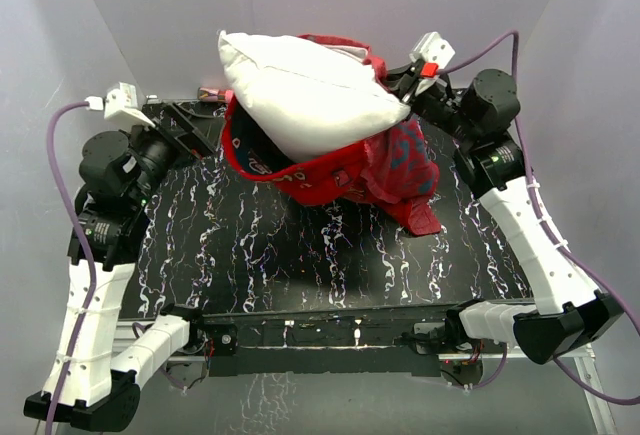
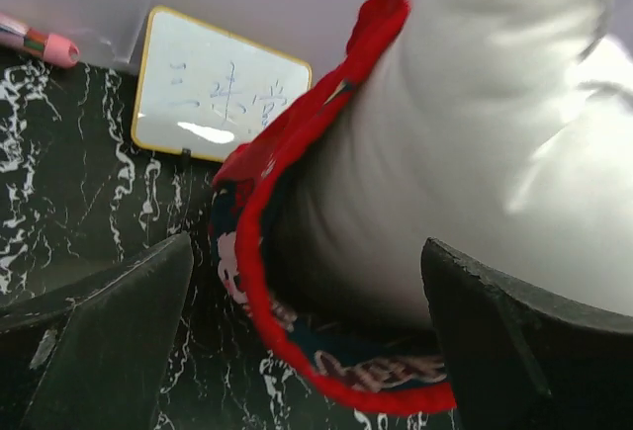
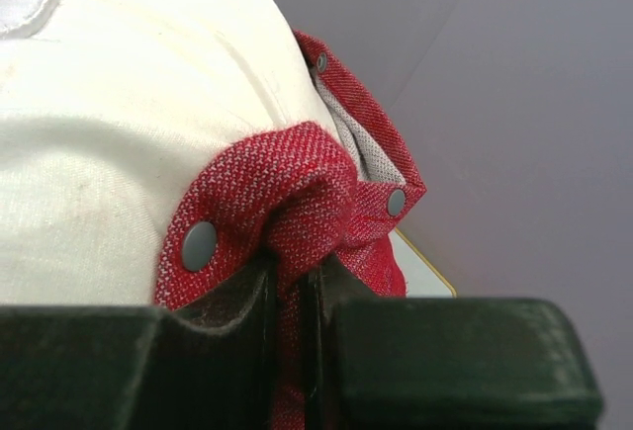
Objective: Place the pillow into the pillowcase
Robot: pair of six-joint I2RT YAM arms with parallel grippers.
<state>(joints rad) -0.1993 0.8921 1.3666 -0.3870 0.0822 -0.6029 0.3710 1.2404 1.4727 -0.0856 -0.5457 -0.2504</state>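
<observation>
Right gripper [image 3: 297,282], high in frame, pinches the pillowcase [image 3: 287,188] rim; with the pillow [image 1: 300,90] half inside at upper centre, the left gripper [image 2: 307,252], wide open around the hem, should probably close and pull it over.

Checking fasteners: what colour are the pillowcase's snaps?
Grey snaps, clearest in the right wrist view.
</observation>
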